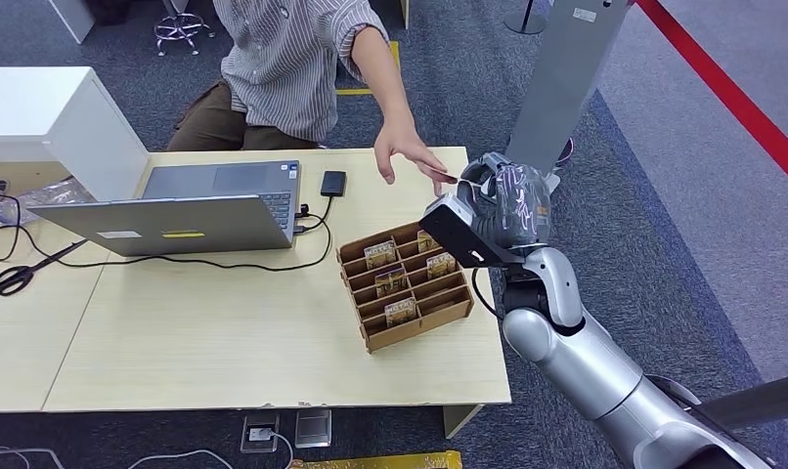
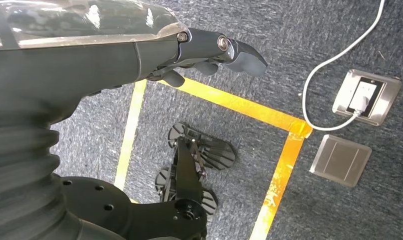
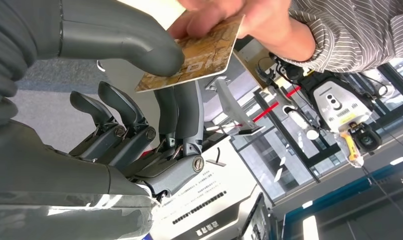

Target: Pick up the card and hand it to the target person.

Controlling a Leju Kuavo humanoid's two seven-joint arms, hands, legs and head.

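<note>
We see the right hand (image 3: 139,90) pinching the card (image 3: 199,52) between thumb and fingers; the person's hand (image 3: 224,15) grips its far edge. Left hand (image 2: 209,52) hangs unclenched, holding nothing.

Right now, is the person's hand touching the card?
Touching. Right wrist view: the person's hand grips the card edge while the right hand pinches it.

Even, bright indoor light falls on the tabletop (image 1: 224,332), with soft shadows. Glare streaks the clear wrist cover (image 2: 79,22). The person's fingers (image 3: 214,12) blur close up.
</note>
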